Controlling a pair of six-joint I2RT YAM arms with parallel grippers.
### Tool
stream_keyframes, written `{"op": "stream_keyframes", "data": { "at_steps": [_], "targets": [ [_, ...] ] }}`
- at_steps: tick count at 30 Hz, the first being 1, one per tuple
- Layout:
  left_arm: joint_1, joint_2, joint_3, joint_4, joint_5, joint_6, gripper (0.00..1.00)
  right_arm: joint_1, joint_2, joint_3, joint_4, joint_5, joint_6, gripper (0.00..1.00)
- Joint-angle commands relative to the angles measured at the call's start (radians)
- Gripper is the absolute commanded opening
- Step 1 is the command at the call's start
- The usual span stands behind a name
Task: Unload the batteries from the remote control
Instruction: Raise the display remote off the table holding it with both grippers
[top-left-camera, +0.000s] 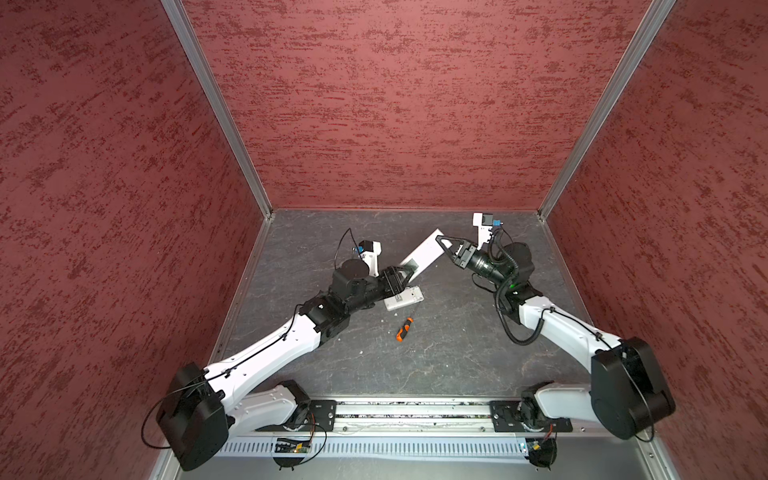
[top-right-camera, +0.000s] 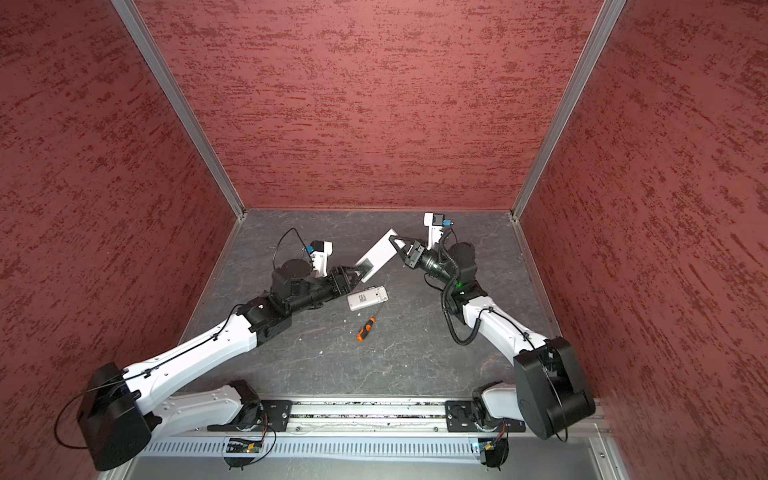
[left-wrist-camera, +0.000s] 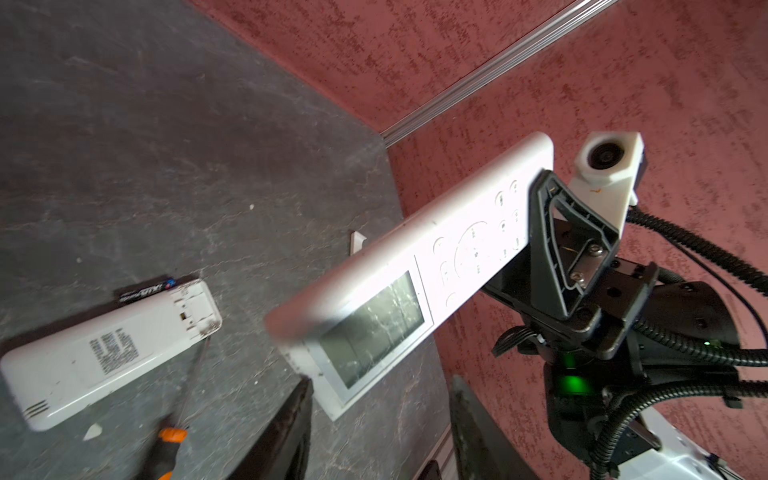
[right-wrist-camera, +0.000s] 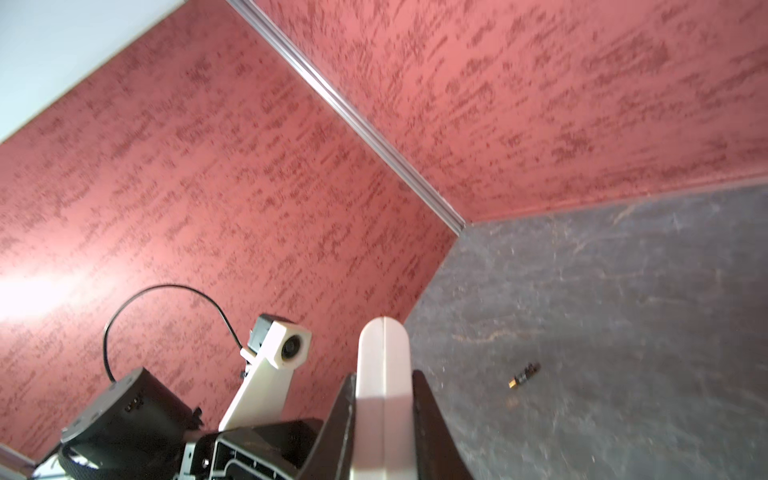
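While the R tool (top-left-camera: 439, 240) clenches the btn end of the white remote (top-left-camera: 424, 255), lifted off the table (top-left-camera: 457, 353), the L tool (top-left-camera: 405, 275) is spread, w/ the remote's screen end between its fingers. One battery (left-wrist-camera: 145, 289) lies just beside the 2nd remote (left-wrist-camera: 104, 353), face-down on table; another battery (right-wrist-camera: 524, 375) lies alone.

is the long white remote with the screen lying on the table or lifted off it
Lifted: the remote hangs tilted, its button end clamped between the fingers of the right gripper, its screen end raised off the table.
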Motion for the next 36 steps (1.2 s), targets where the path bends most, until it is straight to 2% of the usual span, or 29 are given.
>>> {"op": "stream_keyframes", "data": {
  "at_steps": [1, 9, 15, 19, 27, 36],
  "targets": [
    [0.020, 0.027, 0.041, 0.132, 0.033, 0.001, 0.53, -0.032, 0.029, 0.055, 0.166, 0.027, 0.129, 0.00],
    [0.104, 0.094, 0.078, 0.271, 0.100, -0.017, 0.58, -0.100, 0.093, 0.147, 0.202, -0.006, 0.247, 0.00],
    [0.129, 0.180, 0.133, 0.351, 0.144, -0.016, 0.58, -0.114, 0.139, 0.178, 0.233, -0.022, 0.319, 0.00],
    [0.145, 0.242, 0.151, 0.484, 0.184, -0.052, 0.57, -0.116, 0.147, 0.177, 0.244, -0.025, 0.347, 0.00],
    [0.143, 0.355, 0.211, 0.636, 0.252, -0.137, 0.48, -0.115, 0.149, 0.180, 0.278, -0.003, 0.378, 0.00],
    [0.130, 0.376, 0.250, 0.644, 0.279, -0.135, 0.37, -0.115, 0.170, 0.176, 0.313, 0.023, 0.405, 0.00]
  ]
}}
